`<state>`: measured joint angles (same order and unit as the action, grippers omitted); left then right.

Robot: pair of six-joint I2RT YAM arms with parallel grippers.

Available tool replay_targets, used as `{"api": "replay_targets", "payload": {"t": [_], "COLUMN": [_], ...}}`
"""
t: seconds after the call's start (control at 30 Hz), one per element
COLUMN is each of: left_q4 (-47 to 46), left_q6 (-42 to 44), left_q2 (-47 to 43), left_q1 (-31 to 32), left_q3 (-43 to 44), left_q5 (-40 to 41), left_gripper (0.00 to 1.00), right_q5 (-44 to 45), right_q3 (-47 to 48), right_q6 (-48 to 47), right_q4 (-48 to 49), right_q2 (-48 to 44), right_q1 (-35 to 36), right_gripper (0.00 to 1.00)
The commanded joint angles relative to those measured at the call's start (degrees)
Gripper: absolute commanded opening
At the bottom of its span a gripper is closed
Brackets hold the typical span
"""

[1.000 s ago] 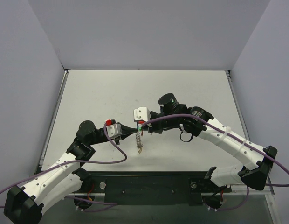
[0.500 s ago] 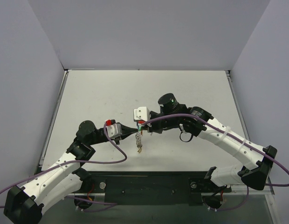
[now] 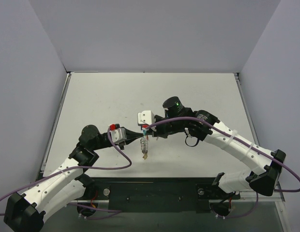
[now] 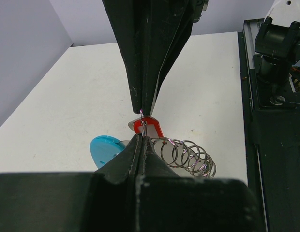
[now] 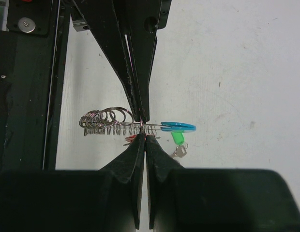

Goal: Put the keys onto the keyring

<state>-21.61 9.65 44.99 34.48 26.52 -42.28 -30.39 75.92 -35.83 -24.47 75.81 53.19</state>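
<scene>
Both grippers meet tip to tip above the table's middle. My left gripper (image 3: 140, 135) (image 4: 142, 138) is shut on the keyring (image 3: 144, 144), a chain of silver rings (image 4: 188, 153) (image 5: 102, 119) with a light-blue tag (image 4: 104, 149) (image 5: 178, 126) and a yellow piece (image 3: 145, 155) hanging low. My right gripper (image 3: 149, 131) (image 5: 142, 137) is shut on a thin metal ring of the keyring, pressed against the chain. The green key (image 5: 177, 137) hangs by the blue tag. The black key is not in view.
The white table (image 3: 198, 92) has grey walls behind and at both sides. A black rail (image 3: 155, 191) with the arm bases runs along the near edge. Purple cables (image 3: 118, 159) loop from both arms.
My right arm has shifted slightly to the left. The grippers and the keyring stay together at the same spot.
</scene>
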Motion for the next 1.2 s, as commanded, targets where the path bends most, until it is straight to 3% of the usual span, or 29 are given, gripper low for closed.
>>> {"api": "replay_targets", "payload": {"t": [0.0,1.17], "left_q4": [-3.97,-1.77], "left_q6": [-0.25,0.98], "left_q2": [-1.05,-0.43], "left_q1": [0.15,0.15], "left_q3": [1.95,2.57], "left_q5": [-0.96,1.32], "left_gripper": [0.00,0.00], "right_q5": [-0.63,-1.25], "right_q3": [1.34,1.16], "right_q6": [0.68,1.12], "right_q4": [1.00,1.79], "right_q2": [0.30,-1.90], "right_q1": [-0.19,-1.07], "right_gripper": [0.00,0.00]}}
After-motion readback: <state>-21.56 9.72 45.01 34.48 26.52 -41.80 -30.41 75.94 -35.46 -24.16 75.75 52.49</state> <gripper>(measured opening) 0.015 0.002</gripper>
